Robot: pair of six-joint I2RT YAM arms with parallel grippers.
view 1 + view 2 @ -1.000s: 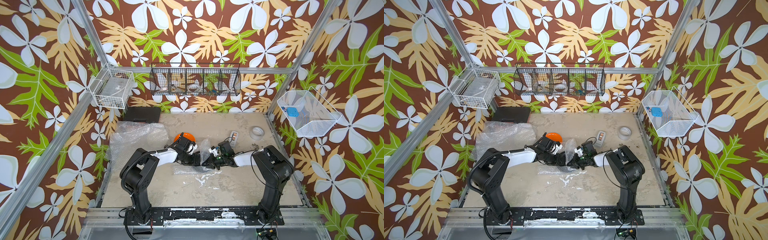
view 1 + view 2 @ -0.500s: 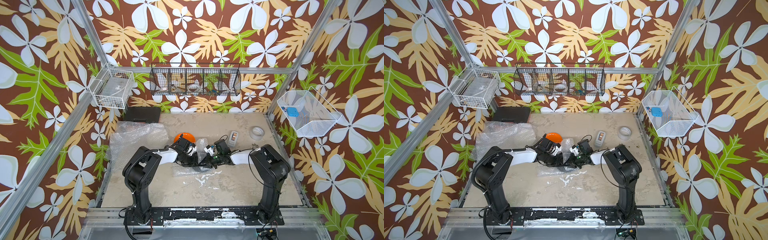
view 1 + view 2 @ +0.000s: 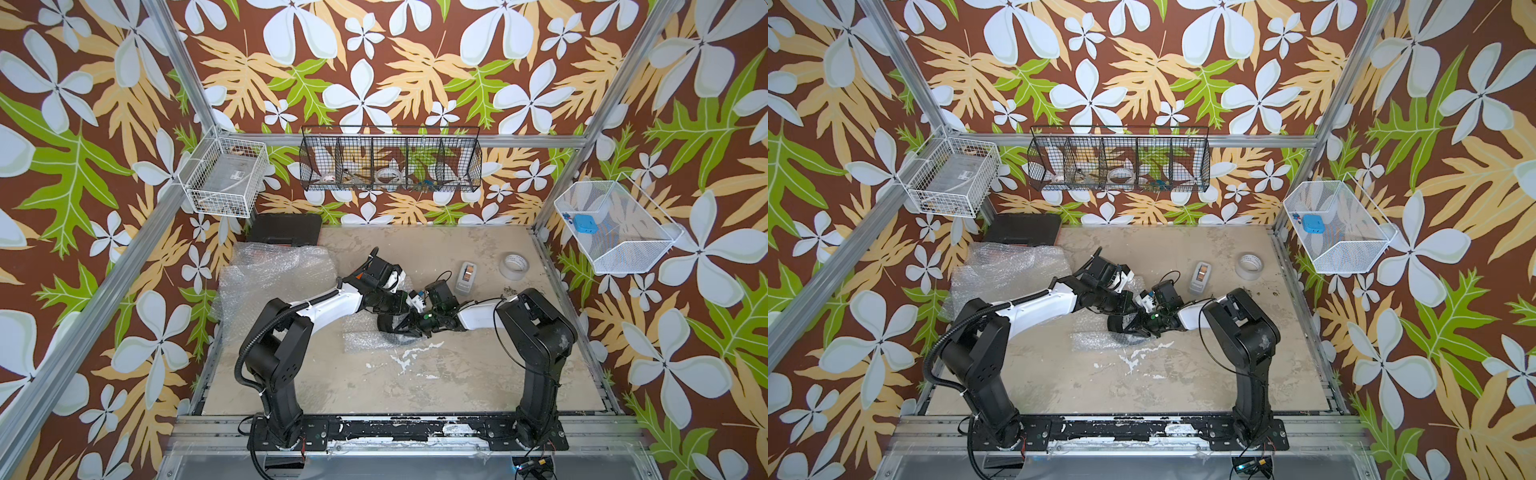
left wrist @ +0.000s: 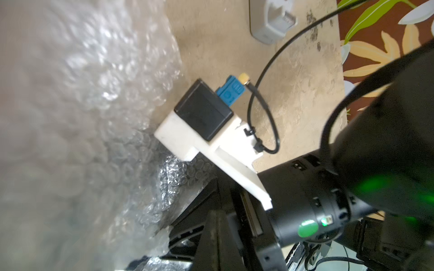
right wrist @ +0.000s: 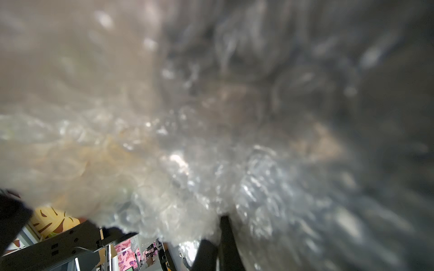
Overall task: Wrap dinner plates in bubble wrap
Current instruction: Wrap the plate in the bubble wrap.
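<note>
1. The front of the table [image 3: 415,386], between the two arm bases, lay bare and open to pass.
2. Mid-table, the left arm [image 3: 332,301] and right arm [image 3: 478,318] met nose to nose over a bubble wrap sheet [image 3: 361,338], closing the way across.
3. A bubble wrap heap [image 3: 274,282] and a black case [image 3: 286,228] filled the left rear.
4. At right rear a tape roll [image 3: 513,266] and grey dispenser [image 3: 467,276] stood near each other, bare table behind them.

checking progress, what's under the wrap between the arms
a dark curved rim, likely the black plate, shows through the wrap; left arm and right arm cover the rest
</note>
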